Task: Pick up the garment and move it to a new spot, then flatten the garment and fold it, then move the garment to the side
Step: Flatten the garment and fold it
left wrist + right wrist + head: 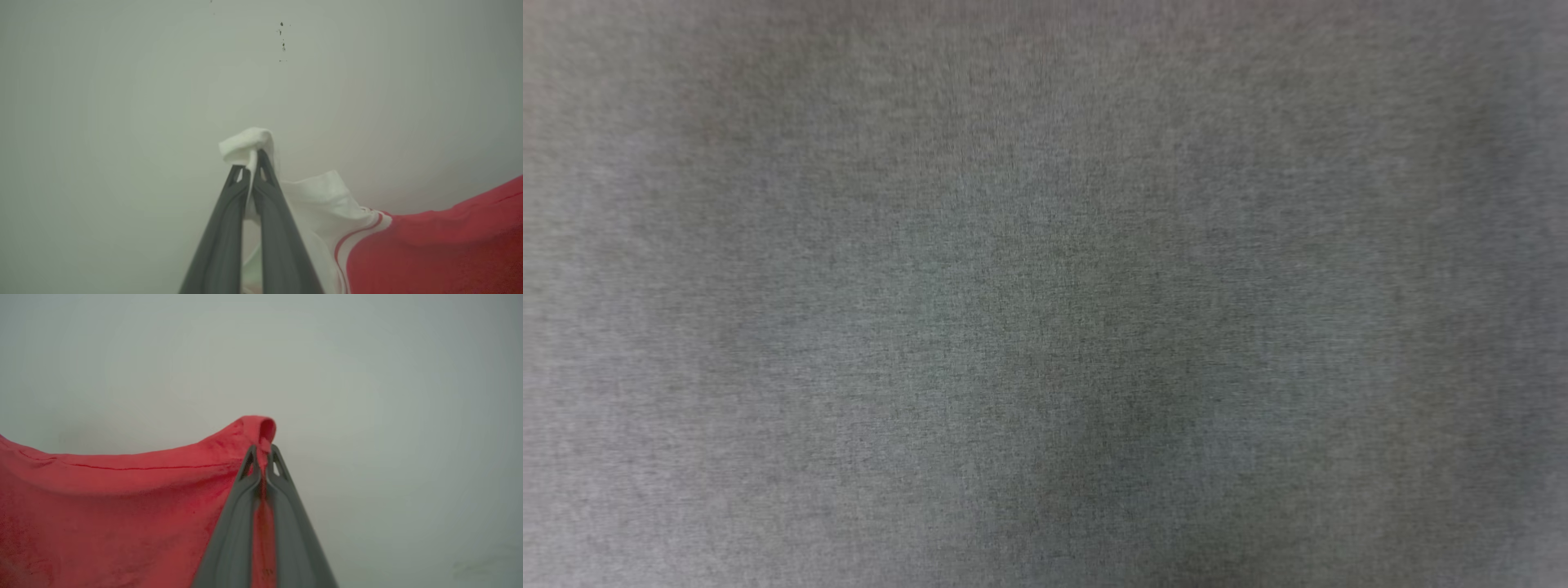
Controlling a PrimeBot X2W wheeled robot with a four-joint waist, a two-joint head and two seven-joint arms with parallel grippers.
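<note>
Left claw [250,160] pinches a small white tuft of the garment [429,245], right claw [263,452] its red edge, both mid-frame. Either thin bite could slip under tension.

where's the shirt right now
In the left wrist view the left gripper pinches the white sleeve of the shirt; in the right wrist view the right gripper pinches its red edge.
</note>
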